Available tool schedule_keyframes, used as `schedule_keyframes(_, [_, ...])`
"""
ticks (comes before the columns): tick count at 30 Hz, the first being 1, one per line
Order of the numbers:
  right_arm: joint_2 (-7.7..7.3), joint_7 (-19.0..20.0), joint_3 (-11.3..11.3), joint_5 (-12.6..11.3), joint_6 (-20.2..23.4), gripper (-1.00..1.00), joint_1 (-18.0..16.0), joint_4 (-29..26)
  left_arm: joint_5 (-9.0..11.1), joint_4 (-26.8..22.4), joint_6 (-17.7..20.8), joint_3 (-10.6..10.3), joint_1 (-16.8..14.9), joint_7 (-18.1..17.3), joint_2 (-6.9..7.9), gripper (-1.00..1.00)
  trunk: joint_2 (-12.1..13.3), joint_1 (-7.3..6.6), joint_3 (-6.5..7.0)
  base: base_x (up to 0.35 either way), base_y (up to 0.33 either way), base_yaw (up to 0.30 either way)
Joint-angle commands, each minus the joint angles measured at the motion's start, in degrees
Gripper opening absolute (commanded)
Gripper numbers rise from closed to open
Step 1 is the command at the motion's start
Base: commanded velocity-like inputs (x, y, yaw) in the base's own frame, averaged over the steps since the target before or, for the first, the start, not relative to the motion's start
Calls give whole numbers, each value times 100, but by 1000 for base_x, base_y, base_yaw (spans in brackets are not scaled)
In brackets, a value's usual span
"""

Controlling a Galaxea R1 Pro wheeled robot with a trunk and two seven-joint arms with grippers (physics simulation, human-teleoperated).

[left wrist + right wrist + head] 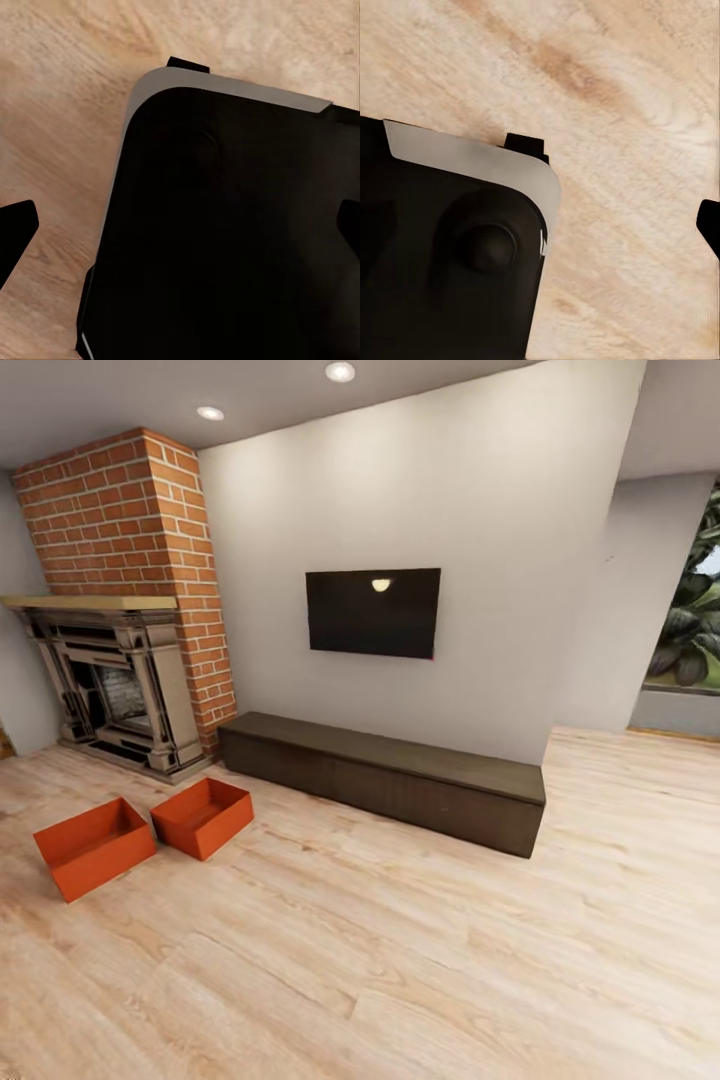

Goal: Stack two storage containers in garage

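Observation:
Two red-orange storage containers stand side by side on the living room's light wood-plank floor, in front of the brick fireplace [120, 660]. One container [95, 847] is at the far left of the head view, and the other [203, 816] sits just to its right, nearly touching it. Both are lidless and look empty. My left gripper [184, 232] hangs open over my own dark base [225, 225], one fingertip at each side of the left wrist view. My right gripper [540, 232] also looks open, with one fingertip [709, 225] showing over the wood floor. Neither is near the containers.
A long low dark cabinet [390, 775] runs along the white wall under a wall-mounted TV [372, 612]. A window with plants [690, 620] is at the far right. Wide wood floor [400, 960] lies between me and the containers.

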Motion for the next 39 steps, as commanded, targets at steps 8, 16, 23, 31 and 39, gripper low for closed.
schedule_keyframes(8, [1, -17, 53, -52, -30, 100, -7, 17, 6, -6, -9, 22, 1, 5, -5, 100, -2, 3, -5, 333, 0, 66])
schedule_keyframes(16, [1, -48, 43, -54, -16, 100, -7, 17, 6, -6, -9, 22, 1, 7, -5, 100, -2, 3, -5, 333, 0, 0])
schedule_keyframes(23, [3, -54, 62, -43, 26, 100, -7, 17, 6, -6, -9, 22, 1, 7, -5, 100, -2, 3, -5, 333, 0, 0])
schedule_keyframes(31, [1, -43, 127, 2, 36, 100, -7, 17, 5, -7, -17, 22, 1, 5, -5, 100, -2, 3, -5, 333, 0, 0])
schedule_keyframes(39, [3, -40, 125, 27, 10, 100, -7, 17, 1, -6, -17, 22, 1, -2, -5, 100, -2, 3, -5, 333, 0, 0])
